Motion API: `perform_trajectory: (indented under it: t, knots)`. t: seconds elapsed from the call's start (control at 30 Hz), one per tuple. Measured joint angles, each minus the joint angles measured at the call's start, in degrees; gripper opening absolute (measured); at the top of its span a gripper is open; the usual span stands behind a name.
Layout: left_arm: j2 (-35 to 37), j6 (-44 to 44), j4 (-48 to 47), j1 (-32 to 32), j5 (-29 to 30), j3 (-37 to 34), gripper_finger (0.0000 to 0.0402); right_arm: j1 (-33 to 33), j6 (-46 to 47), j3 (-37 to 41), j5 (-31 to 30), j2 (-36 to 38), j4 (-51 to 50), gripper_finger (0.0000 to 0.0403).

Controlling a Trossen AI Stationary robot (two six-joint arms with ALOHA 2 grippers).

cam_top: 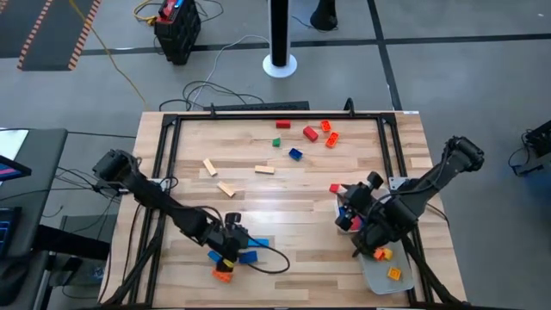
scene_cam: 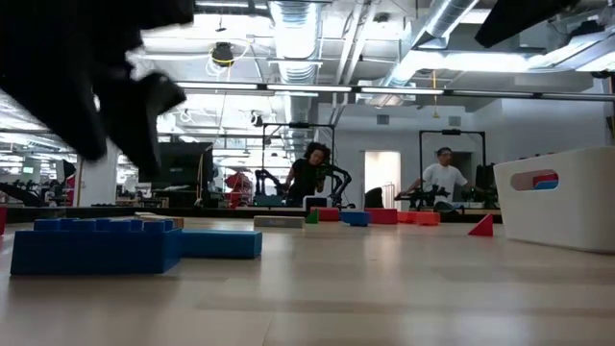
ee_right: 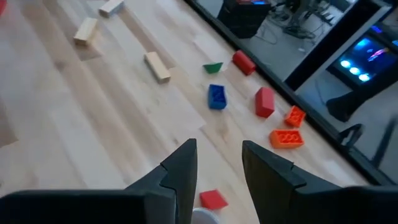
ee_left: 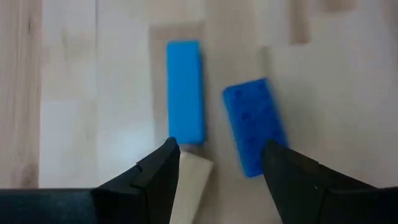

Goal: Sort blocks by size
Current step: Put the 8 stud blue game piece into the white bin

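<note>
The left tool hangs over the near left part of the worktop, its fingers spread and holding nothing. Just beyond them lie a light blue oblong block and a darker blue studded block, side by side but apart, with a tan block between the fingers. In the high view an orange block sits at the worktop's near edge by this cluster.

The right tool is also open and empty, above the near right area beside a white bin that holds blue and red blocks. A small red block lies just below its fingertips. Farther off (toward the far edge) are scattered a blue block, a green one, two red ones, two orange ones and three tan oblongs.
</note>
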State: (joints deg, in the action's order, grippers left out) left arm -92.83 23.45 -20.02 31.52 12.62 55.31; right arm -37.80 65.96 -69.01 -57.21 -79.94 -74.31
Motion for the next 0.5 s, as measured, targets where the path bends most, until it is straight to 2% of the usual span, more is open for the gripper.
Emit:
perform_trajectory:
  t: [0.2,0.5]
  knots:
    - [-4.8,2.1,2.8,0.8,0.2,0.1,0.0213,2.1,-2.1,0.0,-2.2,0.2,-0.7,0.0156]
    - [-5.6,4.5,4.4,1.9,-0.2,0.1,0.0213,2.9,-3.2,0.0,-3.5,0.6,-0.7,0.0156]
